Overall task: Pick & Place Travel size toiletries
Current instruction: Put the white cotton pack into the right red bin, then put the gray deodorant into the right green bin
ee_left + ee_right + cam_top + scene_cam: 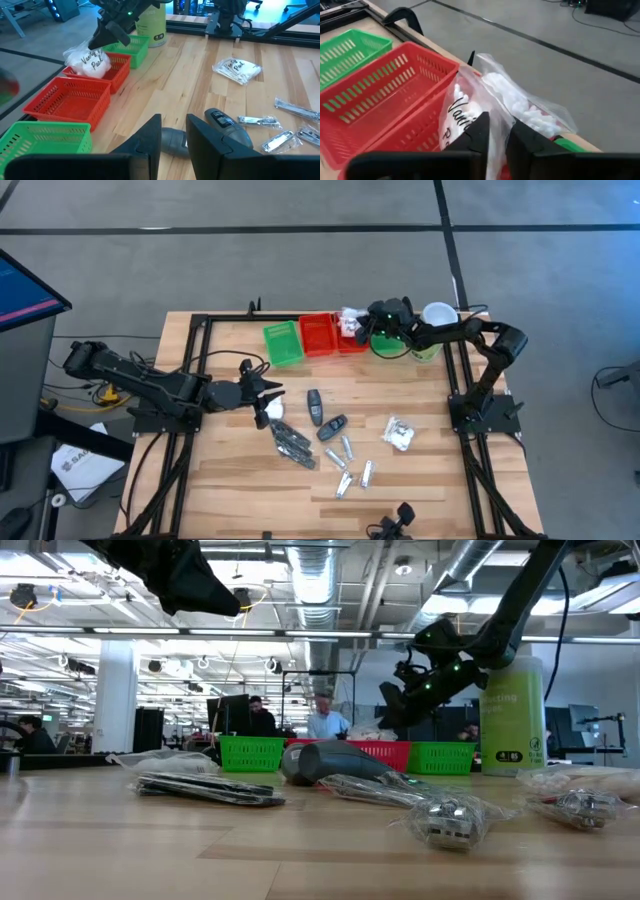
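Note:
My right gripper [496, 142] is over the far row of trays, shut on a white soft packet [520, 107] with black lettering. The packet sits in the second red tray [116, 75], next to a green tray [134, 46]. My left gripper [173, 142] hovers open above the table's left middle, with nothing between its fingers. Past its fingertips lies a dark grey oval piece [226, 126]. A second oval piece [332, 427], black narrow pieces [292, 442], silver tubes [347, 450] and another white packet [399, 433] lie on the wood. My right gripper pinches the packet's clear film [496, 120] near its top between its two fingers. The fingers slant down from the table's right side. The packet hangs below them, its lower part [94, 67] inside the red tray.
Along the far edge stand a green tray [283, 343], a red tray [319, 333], the second red tray and another green one, then a tall pale green cylinder with a white cap [437, 315]. A white lump [271, 412] lies just beside my left gripper. People sit beyond the table.

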